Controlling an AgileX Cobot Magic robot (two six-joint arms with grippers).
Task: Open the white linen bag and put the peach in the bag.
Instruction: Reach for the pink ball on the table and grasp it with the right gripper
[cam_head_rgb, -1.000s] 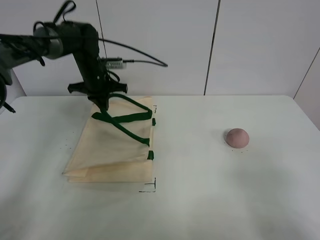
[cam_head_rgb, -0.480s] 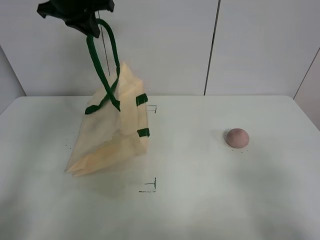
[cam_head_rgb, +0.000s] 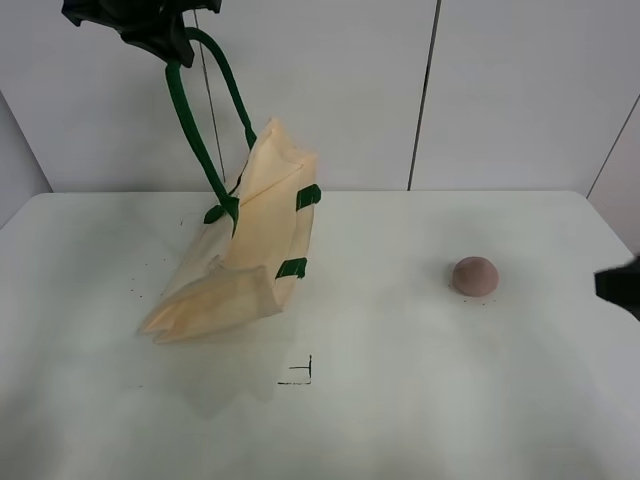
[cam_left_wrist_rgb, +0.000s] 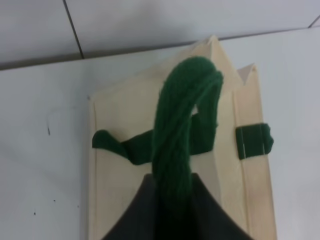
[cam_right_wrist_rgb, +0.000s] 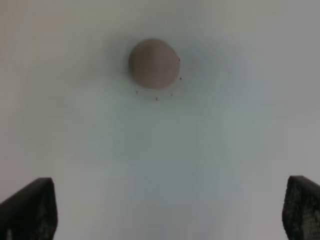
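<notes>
Moved since half a second ago: the cream cloth tote bag (cam_head_rgb: 255, 240) has swung rightward, its top corner higher. A dark piece of my right arm now shows at the high view's edge.
Left gripper (cam_head_rgb: 160, 35): clamped on the dark green strap handle (cam_left_wrist_rgb: 182, 115), high above the white table (cam_head_rgb: 420, 400).
Bag: hangs tilted, mouth not spread. I cannot tell whether its lower fold touches the table.
Right gripper (cam_right_wrist_rgb: 165, 200): fingers wide apart, empty.
Small round dusty-pink peach (cam_right_wrist_rgb: 153, 63): on the table, well apart from the bag.
Handling: the bag looks light and limp and will likely sway. I would hold the strap and open it at the rim. The peach may roll, so I would grip it gently across its widest part.
</notes>
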